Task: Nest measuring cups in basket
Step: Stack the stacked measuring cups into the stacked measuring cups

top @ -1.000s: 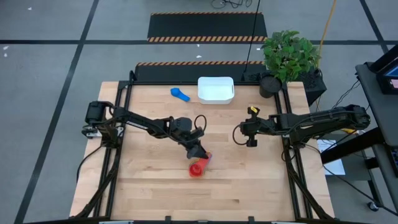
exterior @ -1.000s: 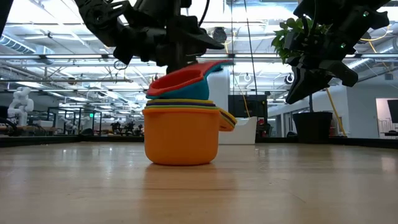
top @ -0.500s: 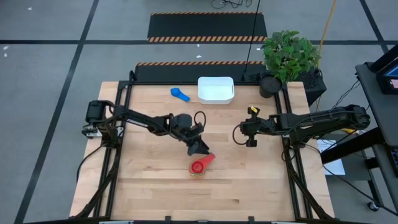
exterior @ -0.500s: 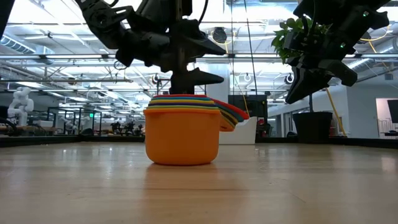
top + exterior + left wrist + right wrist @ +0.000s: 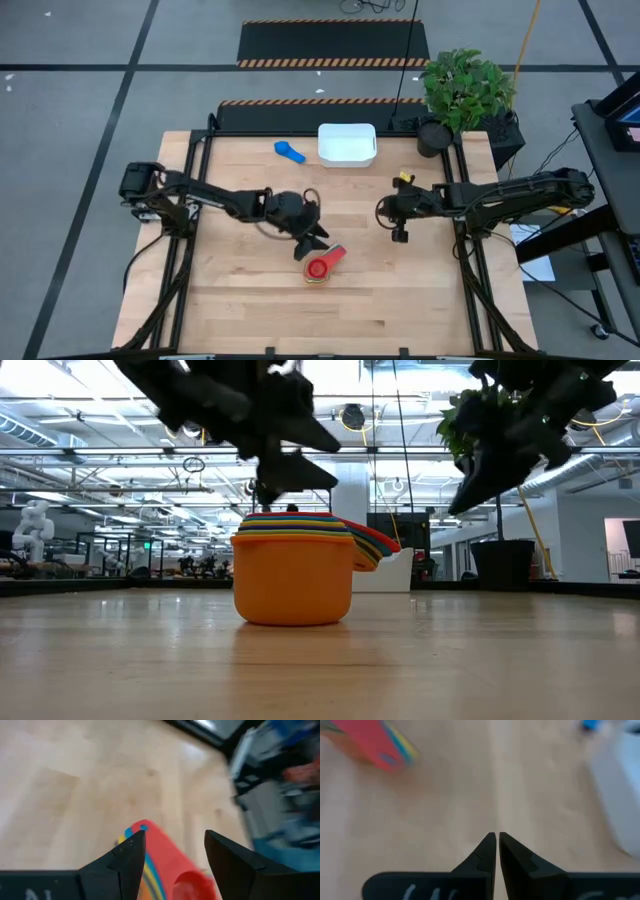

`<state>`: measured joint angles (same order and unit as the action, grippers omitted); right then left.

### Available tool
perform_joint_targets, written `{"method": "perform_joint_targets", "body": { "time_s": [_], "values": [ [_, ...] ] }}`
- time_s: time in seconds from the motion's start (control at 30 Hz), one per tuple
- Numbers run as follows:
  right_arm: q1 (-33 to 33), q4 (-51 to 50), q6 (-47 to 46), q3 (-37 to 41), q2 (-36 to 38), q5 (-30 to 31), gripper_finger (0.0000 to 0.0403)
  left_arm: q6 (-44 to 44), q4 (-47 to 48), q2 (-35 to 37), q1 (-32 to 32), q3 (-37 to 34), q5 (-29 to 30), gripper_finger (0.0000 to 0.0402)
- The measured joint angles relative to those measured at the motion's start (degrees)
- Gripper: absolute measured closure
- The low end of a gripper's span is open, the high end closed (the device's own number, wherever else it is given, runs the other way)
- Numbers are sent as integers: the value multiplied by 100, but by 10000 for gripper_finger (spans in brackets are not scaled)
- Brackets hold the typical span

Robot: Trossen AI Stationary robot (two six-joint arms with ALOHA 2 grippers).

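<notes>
Nested cup stack [image 5: 319, 268] (red on top) sits just beside the left claw [image 5: 312, 243], fingers apart and empty. Right claw [image 5: 400, 236] pinched together, well apart. White basket [image 5: 347, 144] holds nothing; a blue cup [image 5: 290, 152] lies beside it.

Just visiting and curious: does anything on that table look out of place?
One blue cup lies alone beside the white basket, apart from the nested stack standing on the bare table, not in the basket.

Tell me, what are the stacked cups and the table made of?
The stacked cups look like smooth plastic: bright solid colours, thin rims and a soft shine on the orange outer cup. The table looks like wood, pale with plank lines and grain, probably sealed, since it faintly mirrors the cups in the low view.
</notes>
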<state>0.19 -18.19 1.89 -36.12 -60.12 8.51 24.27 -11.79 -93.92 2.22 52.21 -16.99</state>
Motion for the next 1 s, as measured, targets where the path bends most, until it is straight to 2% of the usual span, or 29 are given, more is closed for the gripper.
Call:
{"method": "perform_joint_targets", "body": {
  "time_s": [0.17, 0.3, 0.5, 0.57, 0.7, 0.77, 0.87, 1.0],
  "values": [
    [333, 812, -73, 0, -396, -684, 384, -342, 744, 242, 772, 2, 1632, 195],
    [696, 1549, 50, 0, -945, -1038, 363, -160, 981, 238, 1433, 2, 2372, 195],
    [1021, 2806, 76, 0, -1535, -2400, 336, 316, 1324, 218, 2353, 2, 3234, 195],
    [1074, 3085, 1, 0, -1722, -2527, 337, 379, 1324, 218, 2608, 2, 3295, 195],
    [1094, 3641, -79, -2, -2363, -2325, 352, 430, 1135, 145, 2985, 2, 3296, 195],
    [1095, 3995, -80, -2, -2719, -2325, 362, 349, 951, 130, 3139, -2, 3056, 195],
    [1101, 4357, -83, -40, -3063, -2341, 374, 214, 239, -38, 3279, 20, 2451, 195],
    [1095, 4331, -161, -219, -3325, -2314, 385, -240, -742, -510, 3399, 15, 2385, 195]
  ]
}}
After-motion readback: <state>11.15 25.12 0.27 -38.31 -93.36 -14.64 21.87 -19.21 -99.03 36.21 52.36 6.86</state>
